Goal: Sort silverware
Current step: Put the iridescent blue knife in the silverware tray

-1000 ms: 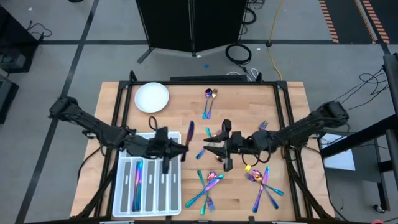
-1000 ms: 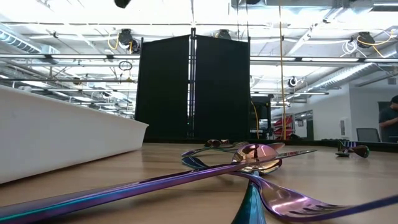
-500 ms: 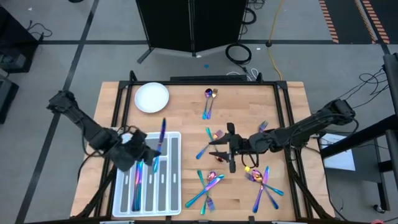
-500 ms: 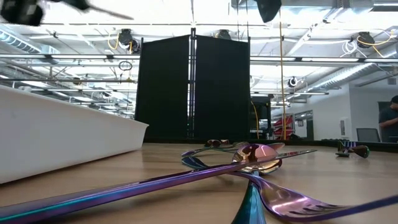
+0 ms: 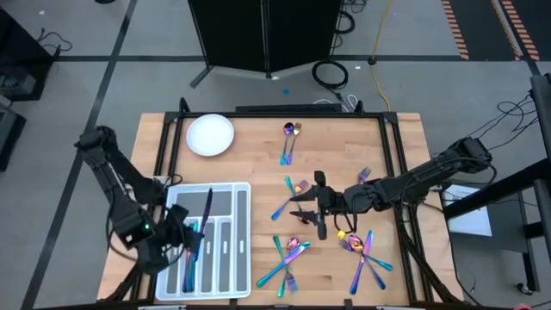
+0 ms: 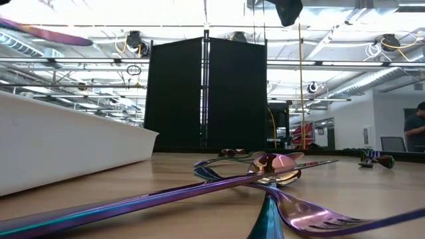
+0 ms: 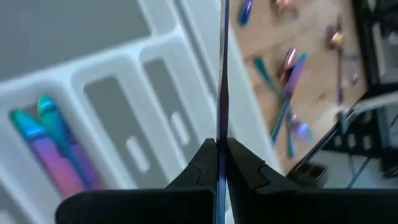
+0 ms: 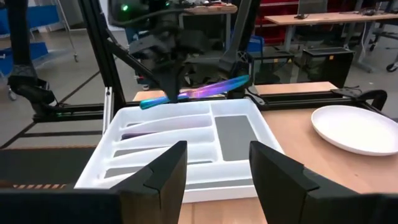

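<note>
One slim, stiff, slick knife (image 7: 222,93) sits pinched at its handle in the left claw (image 7: 221,163) above the tray (image 5: 244,241); the right claw (image 8: 214,163) is part open over the middle of the table, empty.

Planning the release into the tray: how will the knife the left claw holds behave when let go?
The knife, pinched in the left claw, stays straight along its length, so probably stiff. Its glossy finish suggests it is slippery. Being slim and flat, it should slide rather than roll in the tray.
</note>
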Robot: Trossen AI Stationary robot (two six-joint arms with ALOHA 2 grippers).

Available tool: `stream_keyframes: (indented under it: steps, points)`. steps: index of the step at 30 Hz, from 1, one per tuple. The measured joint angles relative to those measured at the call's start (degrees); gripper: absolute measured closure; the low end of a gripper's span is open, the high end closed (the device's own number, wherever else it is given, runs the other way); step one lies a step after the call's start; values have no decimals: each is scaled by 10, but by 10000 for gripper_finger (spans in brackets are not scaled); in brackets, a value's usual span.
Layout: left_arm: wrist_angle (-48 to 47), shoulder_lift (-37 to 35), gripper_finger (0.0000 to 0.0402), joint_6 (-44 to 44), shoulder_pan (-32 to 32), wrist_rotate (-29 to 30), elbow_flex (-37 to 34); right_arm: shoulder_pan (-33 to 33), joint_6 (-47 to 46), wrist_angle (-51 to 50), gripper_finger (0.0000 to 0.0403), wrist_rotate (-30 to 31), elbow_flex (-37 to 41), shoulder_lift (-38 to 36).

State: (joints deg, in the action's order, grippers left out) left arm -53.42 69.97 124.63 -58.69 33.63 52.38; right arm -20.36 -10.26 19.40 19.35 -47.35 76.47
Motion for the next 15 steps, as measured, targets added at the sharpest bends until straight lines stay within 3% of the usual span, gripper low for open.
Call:
stream_keyframes:
  steps: [9,15]
  points:
    - [28,84,392,12,-24,-91,0,0,-13,9,241,0,0,0]
    - [68,103,392,25,-33,-139,0,0,-12,21,241,0,0,0]
